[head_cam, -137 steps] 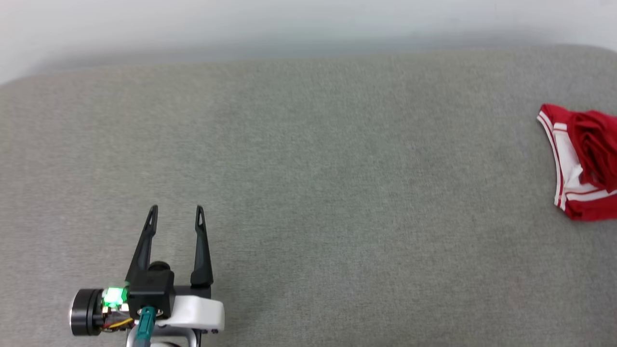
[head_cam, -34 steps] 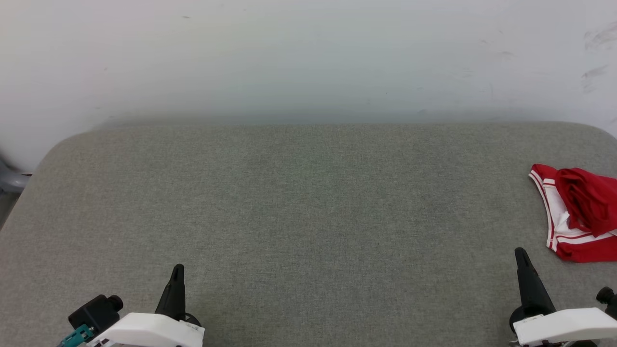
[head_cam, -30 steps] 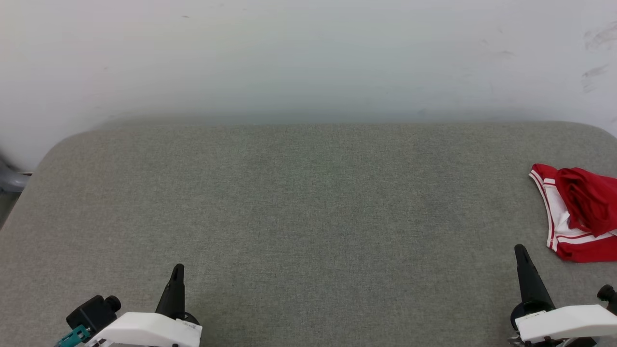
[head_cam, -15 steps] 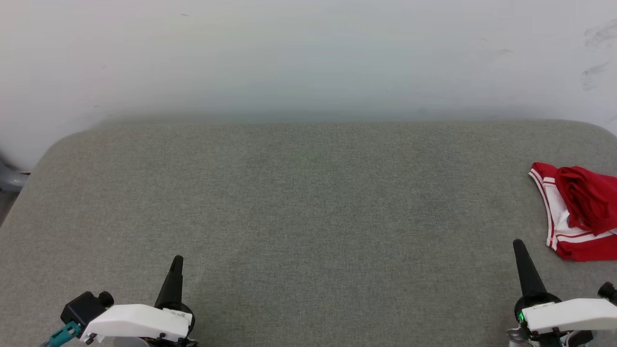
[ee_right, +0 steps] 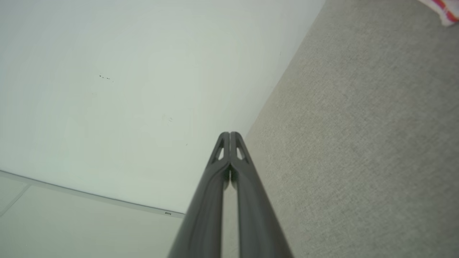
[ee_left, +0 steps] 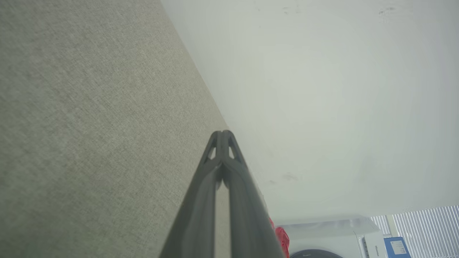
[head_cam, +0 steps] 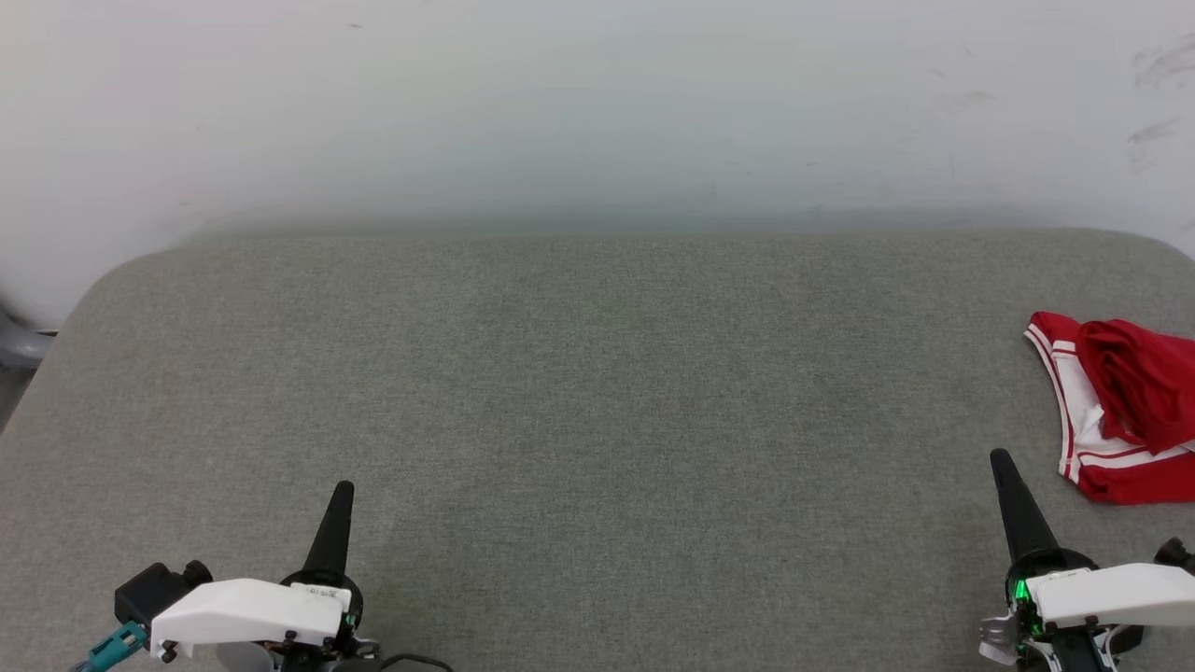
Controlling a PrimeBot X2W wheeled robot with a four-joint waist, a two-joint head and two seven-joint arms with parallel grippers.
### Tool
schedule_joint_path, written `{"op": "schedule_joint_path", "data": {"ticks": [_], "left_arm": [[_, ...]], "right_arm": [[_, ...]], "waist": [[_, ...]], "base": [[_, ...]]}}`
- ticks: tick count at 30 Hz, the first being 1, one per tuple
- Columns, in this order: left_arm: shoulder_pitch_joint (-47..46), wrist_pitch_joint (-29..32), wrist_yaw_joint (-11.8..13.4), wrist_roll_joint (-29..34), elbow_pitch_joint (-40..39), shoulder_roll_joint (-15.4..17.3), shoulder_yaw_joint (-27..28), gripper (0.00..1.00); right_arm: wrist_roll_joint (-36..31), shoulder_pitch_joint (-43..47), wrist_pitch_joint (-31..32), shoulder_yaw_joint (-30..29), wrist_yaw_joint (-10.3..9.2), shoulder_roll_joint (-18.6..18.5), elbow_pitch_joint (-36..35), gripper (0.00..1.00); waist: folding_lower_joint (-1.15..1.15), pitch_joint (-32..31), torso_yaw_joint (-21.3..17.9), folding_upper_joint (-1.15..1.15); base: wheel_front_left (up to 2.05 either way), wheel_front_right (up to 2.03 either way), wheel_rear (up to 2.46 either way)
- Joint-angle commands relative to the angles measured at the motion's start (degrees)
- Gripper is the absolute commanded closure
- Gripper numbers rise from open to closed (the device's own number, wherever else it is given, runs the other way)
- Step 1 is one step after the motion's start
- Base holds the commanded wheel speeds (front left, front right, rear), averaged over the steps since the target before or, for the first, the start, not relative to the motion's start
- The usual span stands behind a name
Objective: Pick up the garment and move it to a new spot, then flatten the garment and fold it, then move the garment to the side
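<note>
Garment [head_cam: 1139, 383] crumpled far right; left gripper [head_cam: 343, 487], right gripper [head_cam: 1000, 457] pressed together, clear of it.

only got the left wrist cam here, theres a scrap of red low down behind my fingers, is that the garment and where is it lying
Observer: Yes. In the head view the garment lies bunched up at the right edge of the grey surface, partly cut off by the picture's edge.
Operator: how close is the right gripper to it
Observer: The right gripper points up that view, just left of and below the garment's lower corner. It is apart from the garment, not touching it.
Operator: is it open for a grab
Observer: No. The right wrist view shows its two fingers pressed together with nothing between them.
</note>
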Motion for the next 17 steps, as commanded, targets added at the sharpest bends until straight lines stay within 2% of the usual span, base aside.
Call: {"op": "schedule_joint_path", "data": {"ticks": [1,17], "left_arm": [[-1.44,0.32,-0.48,-1.31,-0.08,-0.04,0.36,1.00],[-2.79,2.74,-2.25,-10.47,1.04,-0.55,2.02,1.00]], "right_arm": [[1.31,-1.13,0.25,-0.21,0.00,0.13,-0.02,1.00],[10.00,-2.62,2.57,-0.63,-0.01,0.43,0.98,1.00]], "waist": [[0.00,0.02,-0.01,0.00],[-0.01,0.32,-0.12,0.00]], "base": [[0.00,0.00,0.00],[0.00,0.00,0.00]]}}
